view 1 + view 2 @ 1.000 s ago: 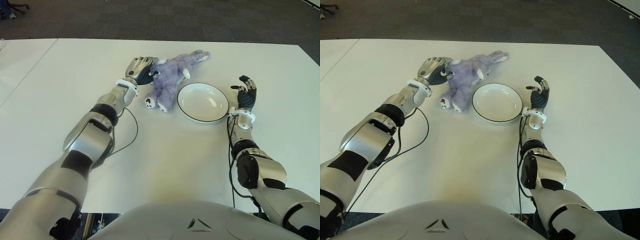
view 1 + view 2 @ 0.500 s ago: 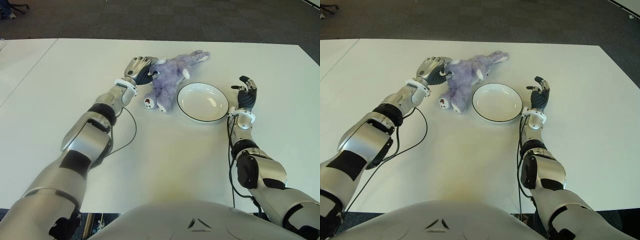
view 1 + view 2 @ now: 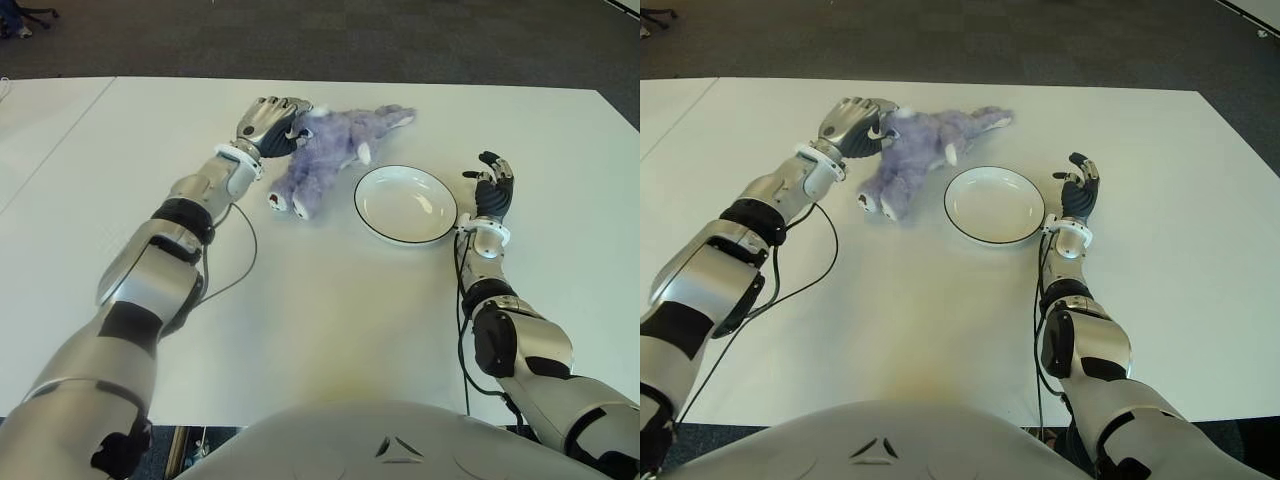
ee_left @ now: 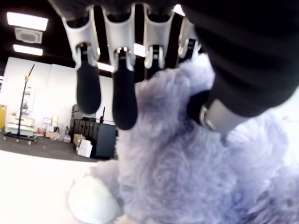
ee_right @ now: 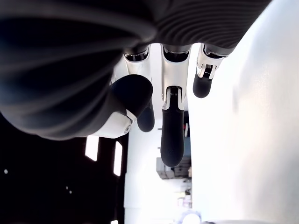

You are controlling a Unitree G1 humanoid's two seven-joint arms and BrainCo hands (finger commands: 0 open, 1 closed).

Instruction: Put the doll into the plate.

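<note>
Judging from how things lie, the task is only begun: the doll (image 3: 325,155) has been gripped at its far-left end by the left hand (image 3: 268,122), but it is not yet in the plate (image 3: 405,204), which is seen bare and white with a dark rim. Whether the toy is fully off the white worktop (image 3: 330,320) cannot be told; its near end with the feet hangs low, close to the surface or touching it. The doll is placed just left of the plate and a little farther away, apart from the rim, with one limb stretched to the right beyond the plate's far edge. What is left, as a judgement, is to carry the toy rightward over the dish, lower it inside and let go. In the left wrist view the dark-tipped fingers (image 4: 124,98) are seen curled over the fur with the thumb pressed into it from the other side, so the hand is clamped on the toy. The doll is a soft plush animal of pale lilac fur with white patches at the paws and small red marks on the soles; it is limp and sags under its own weight. The right hand (image 3: 492,190) shows just right of the plate, its fingers relaxed and apart, nothing held.
</note>
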